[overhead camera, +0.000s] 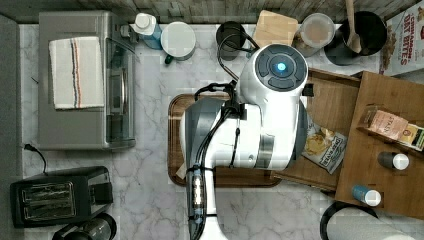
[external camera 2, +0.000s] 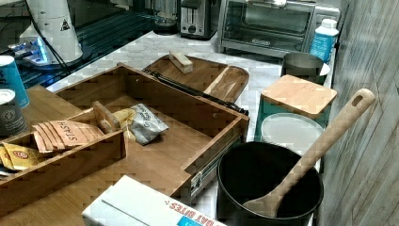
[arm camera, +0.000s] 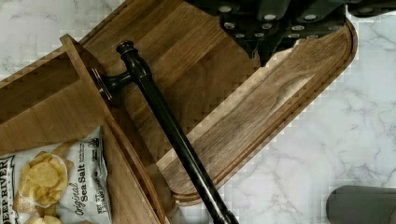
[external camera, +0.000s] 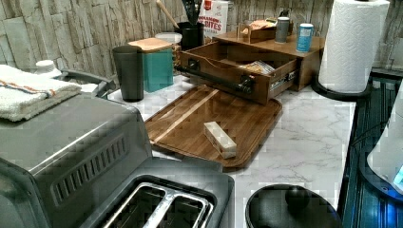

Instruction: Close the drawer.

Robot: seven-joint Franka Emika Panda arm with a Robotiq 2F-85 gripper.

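Drawer (external camera 2: 155, 155): pulled open, centre of right view, holding a chip bag (external camera 2: 146, 123).
Tray (external camera: 237, 111): carries a pale block (external camera: 219, 139).
End effector (arm camera: 275, 18): fingers closed.

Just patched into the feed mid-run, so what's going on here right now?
The drawer is pulled well out of its wooden cabinet, with a bag of chips lying inside. In the top view the robot arm hangs over the dark wooden tray in front of the drawer. The wrist view looks down on the drawer's dark bar handle, which nothing is touching. A small pale block lies on the tray. The closing push is not yet done.
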